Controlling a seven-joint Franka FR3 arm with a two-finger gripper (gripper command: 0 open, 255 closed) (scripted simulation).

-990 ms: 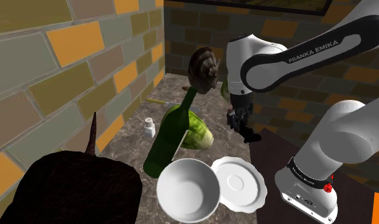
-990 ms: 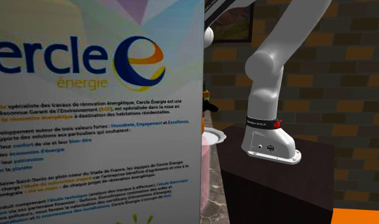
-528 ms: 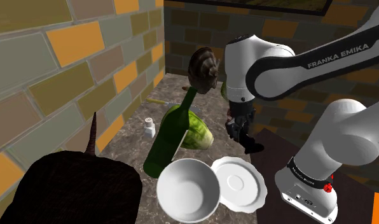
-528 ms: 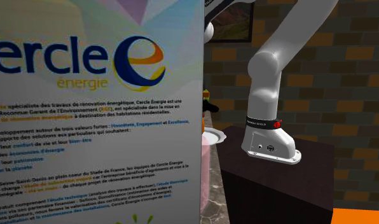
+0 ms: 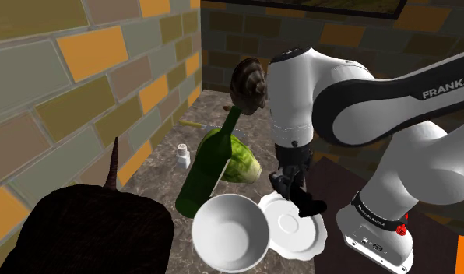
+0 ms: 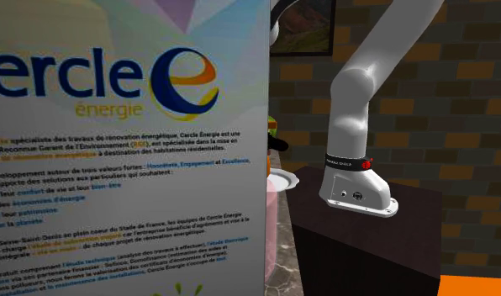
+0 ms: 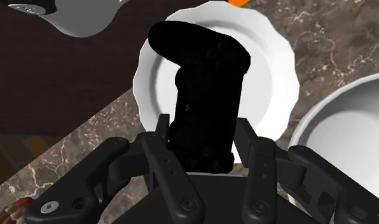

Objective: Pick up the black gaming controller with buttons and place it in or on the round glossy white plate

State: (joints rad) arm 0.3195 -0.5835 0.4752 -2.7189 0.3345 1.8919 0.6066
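Controller over the plate, ready to lower

Our gripper (image 7: 206, 145) clamps the black controller (image 7: 204, 83), hanging above the white plate (image 7: 280, 70) at the table's (image 7: 322, 38) edge beside the stand (image 6: 366, 244); we lower straight, centred, clear of the bowl (image 5: 226, 230), then let go.

Light is even and diffuse across the brown marbled counter (image 7: 347, 38). The round glossy white plate (image 7: 274, 76) glows bright, greying softly along its rim. The black gaming controller (image 7: 204, 95) reads as a flat silhouette. The pale printed panel (image 6: 123, 168) looks washed out.
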